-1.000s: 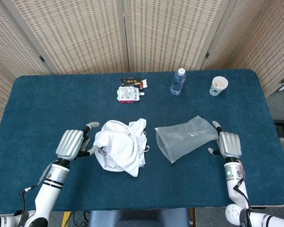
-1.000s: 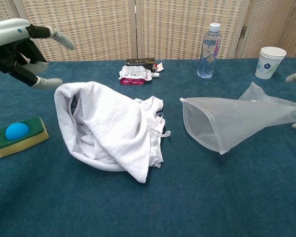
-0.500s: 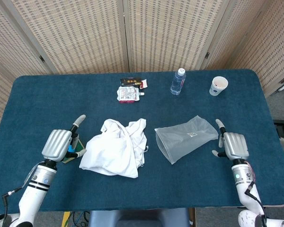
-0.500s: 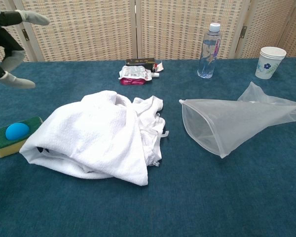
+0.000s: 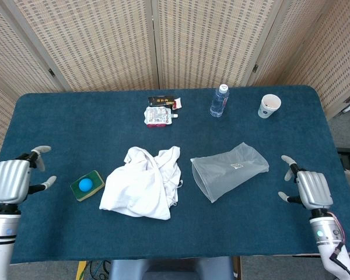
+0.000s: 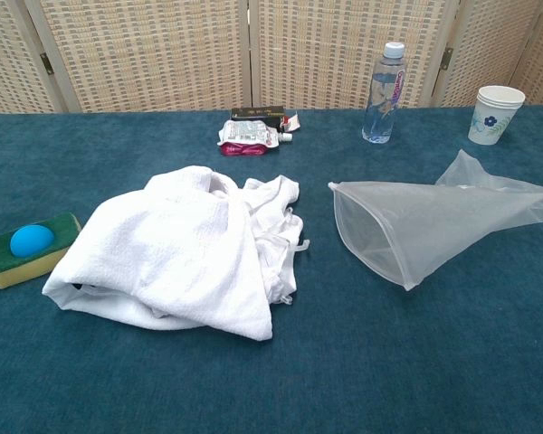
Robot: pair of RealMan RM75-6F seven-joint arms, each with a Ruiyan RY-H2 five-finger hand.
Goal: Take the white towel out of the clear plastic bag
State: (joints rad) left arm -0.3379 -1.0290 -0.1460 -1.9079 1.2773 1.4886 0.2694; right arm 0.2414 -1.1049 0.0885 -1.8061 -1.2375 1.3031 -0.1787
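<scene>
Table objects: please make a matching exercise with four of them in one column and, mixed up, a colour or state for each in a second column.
1. white towel
2. clear plastic bag
3. water bottle
4. sponge

a. stands upright
b. has a blue ball on top
c. lies in a crumpled heap
d. lies empty, its mouth open

Pairs: 1-c, 2-d, 3-a, 4-b

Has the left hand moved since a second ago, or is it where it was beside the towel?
Yes. The left hand has pulled away leftward from the white towel, past the sponge, to the table's left edge, open and empty.
</scene>
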